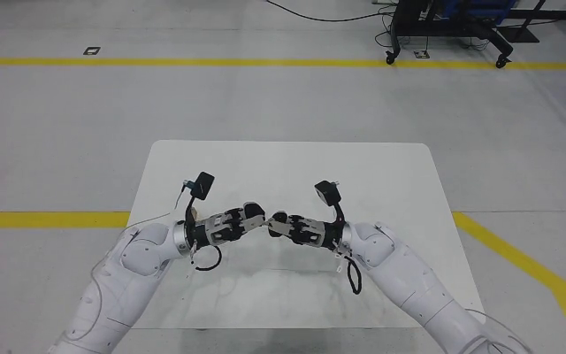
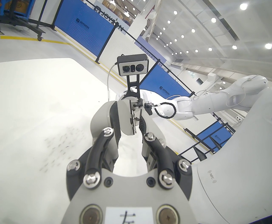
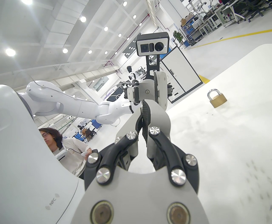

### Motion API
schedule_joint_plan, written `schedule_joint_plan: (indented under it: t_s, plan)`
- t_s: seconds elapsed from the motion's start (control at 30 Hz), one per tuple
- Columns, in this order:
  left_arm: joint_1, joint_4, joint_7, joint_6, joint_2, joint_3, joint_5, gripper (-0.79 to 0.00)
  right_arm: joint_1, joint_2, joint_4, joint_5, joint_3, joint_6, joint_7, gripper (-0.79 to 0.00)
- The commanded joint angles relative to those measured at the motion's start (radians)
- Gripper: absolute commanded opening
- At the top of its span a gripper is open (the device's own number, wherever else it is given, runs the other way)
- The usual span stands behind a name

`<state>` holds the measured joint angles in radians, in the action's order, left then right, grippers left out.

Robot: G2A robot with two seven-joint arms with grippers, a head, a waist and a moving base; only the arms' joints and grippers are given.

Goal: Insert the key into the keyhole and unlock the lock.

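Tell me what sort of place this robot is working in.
Most likely a large factory hall or robot test floor: yellow floor lines, blue partition panels along the aisle, and a high ceiling with rows of lights.

A white bench with rounded corners stands on a pale grey floor crossed by yellow lines. Beyond it, a black wheeled frame stands near a black cable. Blue barrier panels line the hall.

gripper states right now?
right gripper: shut on what looks like the key.
left gripper: open, straddling the right gripper's tip.
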<state>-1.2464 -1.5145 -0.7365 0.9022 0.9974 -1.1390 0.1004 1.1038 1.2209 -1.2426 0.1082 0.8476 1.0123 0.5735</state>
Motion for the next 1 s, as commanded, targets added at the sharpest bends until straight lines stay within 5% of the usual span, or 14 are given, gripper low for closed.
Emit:
schedule_joint_plan:
  t_s: [0.0,0.17,0.27,0.53,0.57,0.6,0.63,0.97]
  plan:
    - [0.002,0.000,-0.004,0.004,0.000,0.004,-0.003,-0.696,-0.004,0.002,0.006,0.004,-0.001,0.000,0.000,-0.785]
    - [0.007,0.003,-0.008,0.010,-0.001,0.012,-0.004,-0.656,-0.010,0.005,0.018,0.007,0.000,0.000,-0.006,-0.785]
    - [0.011,0.003,-0.016,0.010,-0.001,0.018,-0.006,-0.785,-0.011,0.007,0.020,0.005,0.002,0.000,-0.006,-0.785]
    - [0.015,0.009,0.006,-0.001,-0.001,0.022,-0.029,-0.785,-0.008,0.009,0.018,0.001,0.006,0.000,-0.007,-0.785]
    - [0.015,0.010,0.010,-0.002,-0.001,0.021,-0.030,-0.785,-0.008,0.009,0.017,0.000,0.007,0.000,-0.006,-0.733]
    - [0.015,0.010,0.015,-0.001,-0.001,0.020,-0.030,-0.785,-0.008,0.009,0.016,-0.001,0.007,0.000,-0.006,-0.453]
    - [0.014,0.011,0.019,-0.002,-0.001,0.018,-0.032,-0.785,-0.007,0.010,0.014,-0.001,0.008,0.000,-0.005,0.000]
    - [-0.006,0.025,0.063,0.001,-0.008,-0.023,0.037,-0.785,-0.007,0.010,0.014,-0.002,0.008,0.000,-0.005,0.000]
